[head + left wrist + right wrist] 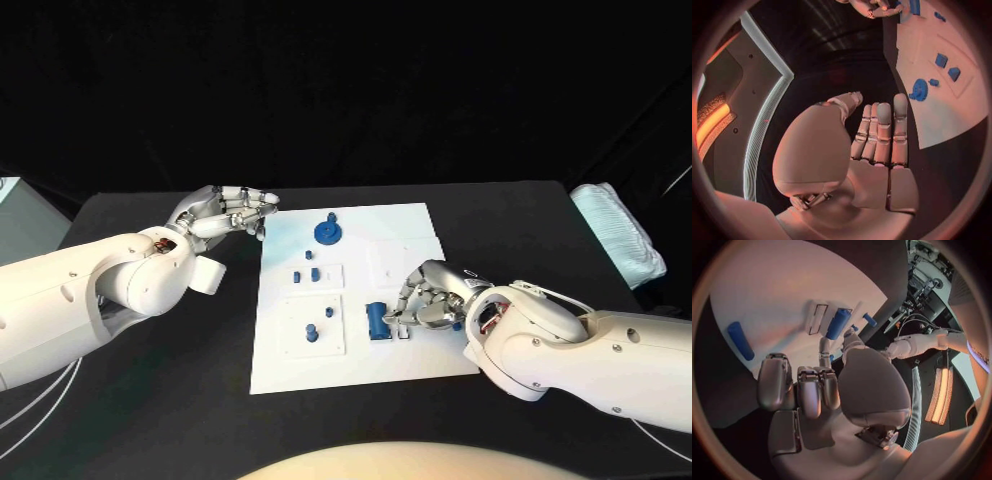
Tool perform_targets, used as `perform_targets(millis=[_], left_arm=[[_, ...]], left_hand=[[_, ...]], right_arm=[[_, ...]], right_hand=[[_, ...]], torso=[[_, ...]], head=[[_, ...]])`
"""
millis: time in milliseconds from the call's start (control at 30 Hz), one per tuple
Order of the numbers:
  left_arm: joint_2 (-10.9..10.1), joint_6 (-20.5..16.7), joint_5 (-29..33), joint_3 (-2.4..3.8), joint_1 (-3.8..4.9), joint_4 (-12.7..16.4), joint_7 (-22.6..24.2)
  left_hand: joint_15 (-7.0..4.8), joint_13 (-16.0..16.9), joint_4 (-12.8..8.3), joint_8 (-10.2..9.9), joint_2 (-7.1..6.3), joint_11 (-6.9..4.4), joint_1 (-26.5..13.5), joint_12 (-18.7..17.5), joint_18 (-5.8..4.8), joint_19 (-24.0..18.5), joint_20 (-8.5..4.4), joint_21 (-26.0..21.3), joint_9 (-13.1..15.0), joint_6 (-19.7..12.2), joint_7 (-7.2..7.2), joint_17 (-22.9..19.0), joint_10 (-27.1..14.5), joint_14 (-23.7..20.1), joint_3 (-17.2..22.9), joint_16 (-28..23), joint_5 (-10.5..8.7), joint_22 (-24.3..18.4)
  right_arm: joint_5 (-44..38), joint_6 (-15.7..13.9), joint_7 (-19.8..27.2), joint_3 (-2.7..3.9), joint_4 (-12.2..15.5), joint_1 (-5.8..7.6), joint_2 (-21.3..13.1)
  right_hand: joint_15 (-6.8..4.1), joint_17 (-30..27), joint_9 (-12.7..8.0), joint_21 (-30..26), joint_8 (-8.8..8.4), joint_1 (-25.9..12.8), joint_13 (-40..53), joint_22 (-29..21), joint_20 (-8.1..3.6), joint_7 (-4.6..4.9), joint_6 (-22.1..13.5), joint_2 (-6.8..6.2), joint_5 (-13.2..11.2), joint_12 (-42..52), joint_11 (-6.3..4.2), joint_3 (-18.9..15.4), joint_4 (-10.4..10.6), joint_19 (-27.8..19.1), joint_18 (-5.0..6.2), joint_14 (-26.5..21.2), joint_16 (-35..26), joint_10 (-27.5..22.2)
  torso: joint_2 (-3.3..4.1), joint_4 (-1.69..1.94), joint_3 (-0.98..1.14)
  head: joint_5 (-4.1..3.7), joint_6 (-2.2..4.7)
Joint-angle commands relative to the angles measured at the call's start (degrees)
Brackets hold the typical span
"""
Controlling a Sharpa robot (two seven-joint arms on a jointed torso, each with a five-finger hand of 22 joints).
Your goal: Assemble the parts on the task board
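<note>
A blue cylinder [376, 320] lies on the white board [404, 225] just right of its middle, long axis running toward and away from me. My right hand [428, 298] sits right at it, fingers curled; I cannot tell whether they grip it. Further up the board a blue gear [330, 232] sits flat, and small blue pegs [306, 275] stand mid-board. My left hand [224, 213] hovers off the board's left edge, fingers straight, together, holding nothing.
</note>
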Motion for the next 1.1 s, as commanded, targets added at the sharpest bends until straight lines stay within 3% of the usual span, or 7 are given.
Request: perform_targets(millis=[33,133,233,433,633,833,1100], left_arm=[[0.1,0.8,0.1,0.03,-0.02,0.0,0.2],[0.1,0.8,0.1,0.03,-0.02,0.0,0.2],[0.1,0.7,0.1,0.02,-0.02,0.0,0.2],[0.0,0.6,0.1,0.00,-0.02,0.4,0.6],[-0.1,0.6,0.1,-0.01,-0.03,0.9,0.8],[-0.1,0.6,0.1,-0.01,-0.04,1.0,0.8],[-0.1,0.7,0.1,-0.02,-0.06,0.9,0.8]], left_hand=[[0.15,-0.1,0.2,0.3,0.47,-0.11,0.2,0.0,0.80,0.2,0.34,-0.3,0.0,-0.1,-0.12,0.0,-0.4,-0.4,-0.1,0.3,0.11,-0.1],[0.15,-0.1,0.2,0.3,0.47,-0.10,0.2,0.0,0.80,0.2,0.34,-0.3,0.0,-0.1,-0.11,0.0,-0.4,-0.4,-0.1,0.3,0.11,-0.1],[0.15,-0.1,0.2,0.3,0.47,-0.10,0.2,0.0,0.80,0.2,0.34,-0.3,0.0,-0.1,-0.11,0.0,-0.4,-0.4,-0.1,0.3,0.11,-0.1],[0.15,-0.1,0.2,0.3,0.47,-0.10,0.2,0.0,0.80,0.2,0.34,-0.3,0.0,-0.1,-0.11,0.0,-0.4,-0.4,-0.1,0.3,0.11,-0.1],[0.16,-0.1,0.2,0.4,0.45,-0.11,0.3,0.0,0.79,0.1,0.35,-0.3,0.0,-0.1,-0.12,0.0,-0.5,-0.5,-0.2,0.3,0.11,-0.1],[0.16,-0.1,0.2,0.4,0.45,-0.11,0.3,0.0,0.79,0.1,0.35,-0.3,0.0,-0.1,-0.12,0.0,-0.5,-0.5,-0.2,0.3,0.11,-0.1],[0.16,-0.1,0.2,0.4,0.42,-0.12,0.3,0.1,0.80,0.1,0.36,-0.4,0.0,-0.1,-0.14,0.0,-0.4,-0.5,-0.2,0.3,0.10,-0.1]], right_arm=[[-0.7,-6.0,2.6,0.05,0.4,0.11,-1.0],[-0.8,-6.1,2.3,0.08,0.4,0.49,-2.2],[-0.9,-3.8,1.8,0.10,0.3,0.96,-4.3],[-0.9,1.2,0.9,0.07,0.6,1.32,-8.6],[-2.3,3.1,0.0,-0.04,1.2,1.20,-12.7],[-3.3,4.0,-0.8,-0.19,1.2,0.49,-14.0],[-4.1,4.5,-1.7,-0.28,0.1,-0.71,-13.3]], right_hand=[[-0.14,15.1,-0.1,0.1,-0.28,-0.6,15.1,4.7,-0.32,0.07,0.1,-0.08,1.4,0.1,-0.30,0.6,0.0,1.0,-0.72,6.0,0.2,6.0],[-0.13,15.1,-0.2,-0.1,-0.30,-0.7,15.1,4.5,-0.32,0.09,0.0,-0.18,1.6,0.1,-0.29,0.6,0.0,0.9,-0.67,6.0,0.2,6.0],[-0.06,15.1,-0.3,-0.4,-0.68,-0.1,15.0,4.5,-0.27,0.25,-0.6,-0.32,2.0,0.0,-0.17,1.0,-0.1,0.8,-0.64,6.0,0.2,5.9],[0.59,15.1,-1.1,-1.1,-2.32,1.7,14.6,4.2,0.19,1.23,-2.6,-1.34,0.1,-0.8,0.65,1.3,-0.2,0.6,-0.57,6.0,0.2,5.5],[0.71,15.1,-1.2,-1.2,-2.53,2.1,14.5,4.3,0.29,1.35,-2.7,-1.63,-0.1,-1.0,0.78,1.3,-0.2,0.6,-0.57,6.0,0.2,5.4],[0.76,15.1,-1.1,-0.8,-2.31,2.2,14.5,4.5,0.38,1.27,-2.1,-1.75,-0.5,-1.1,0.75,1.1,-0.1,0.7,-0.63,6.0,0.2,5.4],[0.71,15.1,-1.1,-0.8,-2.10,2.2,14.5,4.5,0.40,1.14,-1.6,-1.69,-0.6,-1.0,0.66,1.1,-0.1,0.7,-0.62,6.0,0.2,5.4]], torso=[[-0.02,0.00,-0.01],[-0.09,0.06,-0.06],[-0.12,0.14,-0.12],[0.00,0.00,-0.07],[0.02,-0.20,-0.05],[0.01,0.02,0.00],[0.03,0.19,-0.01]], head=[[-0.07,0.06],[-0.22,0.10],[-0.55,0.16],[-1.43,0.27],[-1.95,0.26],[-2.23,0.19],[-2.36,0.11]])
